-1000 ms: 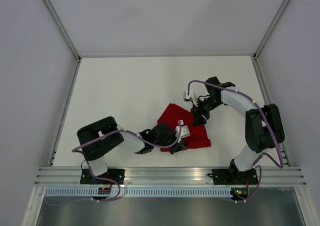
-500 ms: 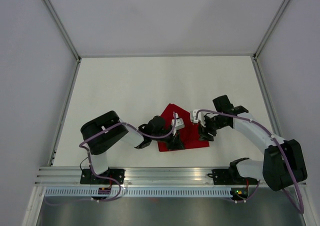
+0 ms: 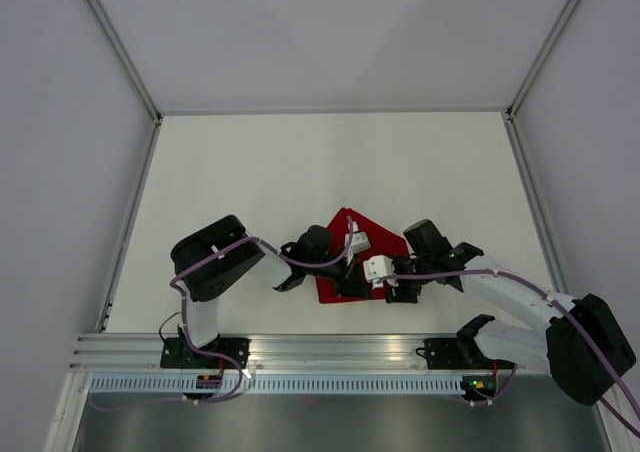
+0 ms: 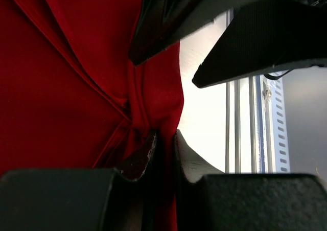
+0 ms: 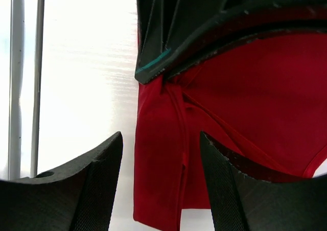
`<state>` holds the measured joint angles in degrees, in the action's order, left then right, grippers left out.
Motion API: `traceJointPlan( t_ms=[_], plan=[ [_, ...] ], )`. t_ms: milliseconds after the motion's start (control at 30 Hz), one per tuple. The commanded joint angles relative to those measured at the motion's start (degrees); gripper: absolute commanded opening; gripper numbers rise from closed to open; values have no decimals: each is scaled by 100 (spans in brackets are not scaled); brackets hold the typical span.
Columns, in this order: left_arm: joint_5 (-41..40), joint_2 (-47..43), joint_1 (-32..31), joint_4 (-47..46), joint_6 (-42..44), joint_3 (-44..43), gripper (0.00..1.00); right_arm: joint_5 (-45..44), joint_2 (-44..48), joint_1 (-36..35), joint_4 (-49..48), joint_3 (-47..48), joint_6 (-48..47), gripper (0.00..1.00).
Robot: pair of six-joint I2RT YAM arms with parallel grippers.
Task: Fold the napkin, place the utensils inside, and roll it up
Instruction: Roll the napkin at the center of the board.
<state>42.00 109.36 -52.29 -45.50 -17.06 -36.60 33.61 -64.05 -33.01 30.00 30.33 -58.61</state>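
Note:
The red napkin [image 3: 386,241] lies bunched and folded near the table's front middle. My left gripper [image 3: 352,285] is shut on a gathered fold at its near edge, and the cloth [image 4: 61,88] fans out from the pinched jaws [image 4: 166,139]. My right gripper [image 3: 392,291] faces it from the right and stands open. Its fingers straddle the napkin's folded edge [image 5: 158,180] without touching [image 5: 161,139]. The left gripper's fingers [image 5: 153,62] show just beyond, and the right fingers [image 4: 168,21] show in the left wrist view. The utensils are out of view.
A ribbed aluminium rail [image 3: 340,350] runs along the table's near edge, close to both grippers. White walls with metal corner posts [image 3: 130,222] enclose the white table [image 3: 300,162] on three sides.
The right arm swung from the napkin's far right side down to its near edge, and its jaws opened wider. The left gripper kept its pinch and barely moved.

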Motion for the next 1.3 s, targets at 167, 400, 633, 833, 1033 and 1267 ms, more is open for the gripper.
traceJointPlan(
  t_ms=[167, 400, 633, 833, 1033, 1267],
  plan=[
    [71, 437, 79, 841, -157, 4, 2, -433, 217, -521, -512, -352, 288, 64],
    [177, 402, 96, 840, -70, -14, 2, -1049, 244, -803, -1083, -844, 385, 44],
    [-217, -115, 96, 894, 141, 21, 18, -1102, -72, -821, -980, -818, 377, 20],
    [-824, -792, 96, 735, 255, 276, 36, -742, -590, -821, -111, -353, 307, 6],
    [-2472, -1759, 96, 682, 616, 645, 41, -777, -1021, -803, 366, 105, 525, 2],
    [-4434, -2893, 96, 506, 397, 1286, 44, -513, -1854, -698, 788, 667, 403, 1]
  ],
)
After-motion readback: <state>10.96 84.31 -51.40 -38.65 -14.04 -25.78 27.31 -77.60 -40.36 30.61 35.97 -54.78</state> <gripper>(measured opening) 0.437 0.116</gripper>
